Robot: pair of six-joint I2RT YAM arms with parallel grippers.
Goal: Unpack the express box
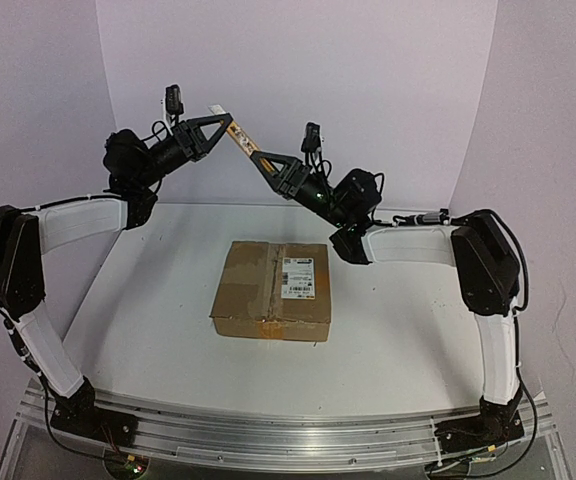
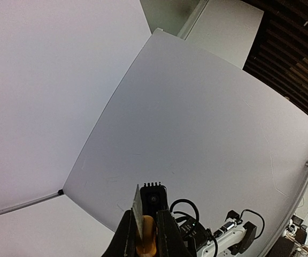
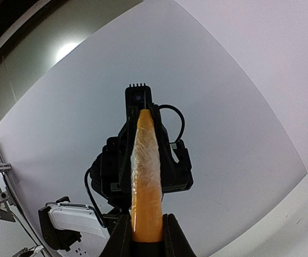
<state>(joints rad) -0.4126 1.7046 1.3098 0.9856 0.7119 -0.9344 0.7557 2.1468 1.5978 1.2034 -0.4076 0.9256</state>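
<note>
The box sits mid-tabletop, its flaps apparently not yet opened. Above the far edge, the left gripper and right gripper both pinch an orange utility knife held between them. Opening the flaps is still left to do.

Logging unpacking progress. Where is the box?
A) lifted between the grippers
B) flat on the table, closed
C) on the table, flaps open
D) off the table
B: the box lies closed on the table; the left gripper and right gripper hold an orange utility knife in the air.
</note>
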